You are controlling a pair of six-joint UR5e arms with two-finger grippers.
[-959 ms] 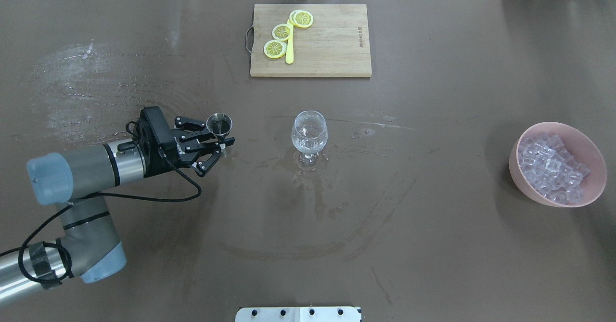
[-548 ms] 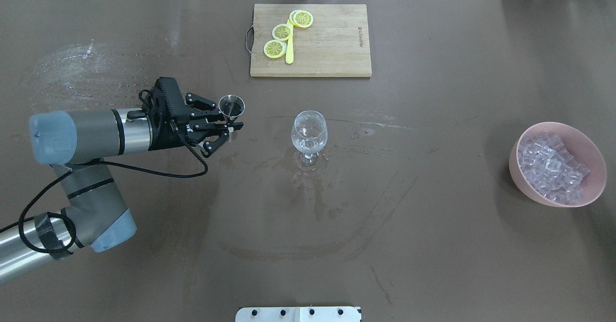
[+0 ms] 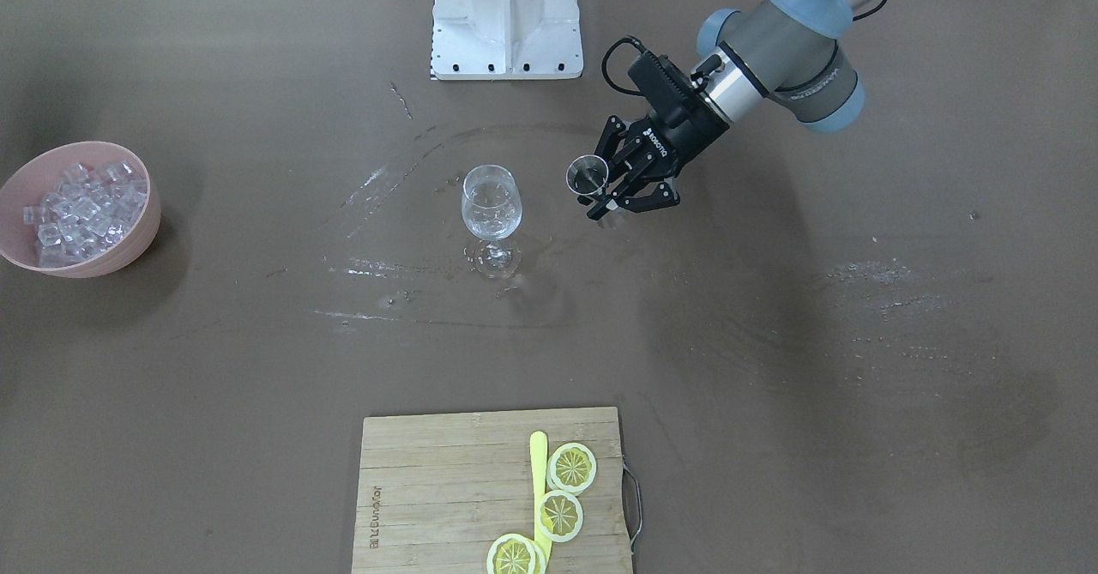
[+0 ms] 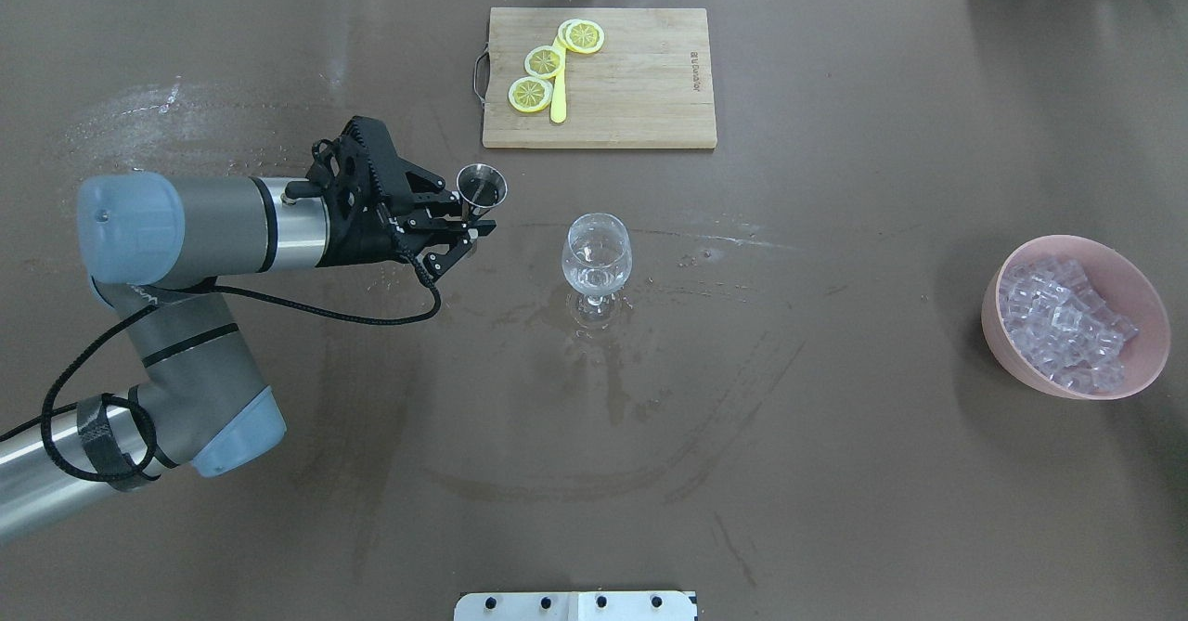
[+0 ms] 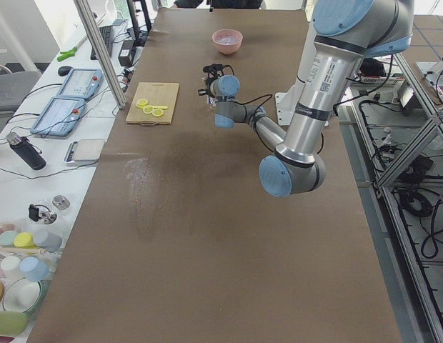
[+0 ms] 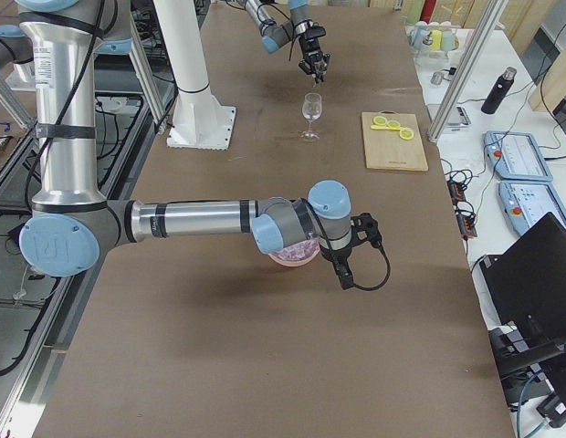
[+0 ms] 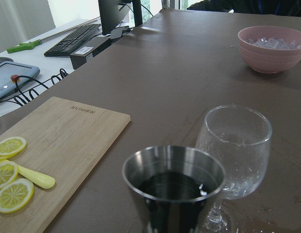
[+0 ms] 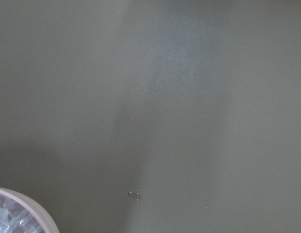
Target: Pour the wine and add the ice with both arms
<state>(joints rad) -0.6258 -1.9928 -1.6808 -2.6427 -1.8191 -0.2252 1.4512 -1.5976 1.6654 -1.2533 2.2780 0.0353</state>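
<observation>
Now holding dark wine (image 7: 172,187) upright in the steel jigger (image 4: 482,185), clamped in the left gripper (image 4: 469,220), wine glass (image 4: 596,254) waiting near, off toward the robot's right. Leaving ice (image 4: 1067,324) piled in the pink bowl (image 4: 998,278), with the right gripper (image 6: 345,272) hovering beside it, open and empty.

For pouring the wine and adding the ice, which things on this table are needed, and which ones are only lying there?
Belongs to the job:
- left gripper, shut on the metal jigger of dark liquid
- wine glass
- ice in the pink bowl

Only lying about:
- cutting board
- lemon slices on the board
- yellow utensil beside the slices
</observation>
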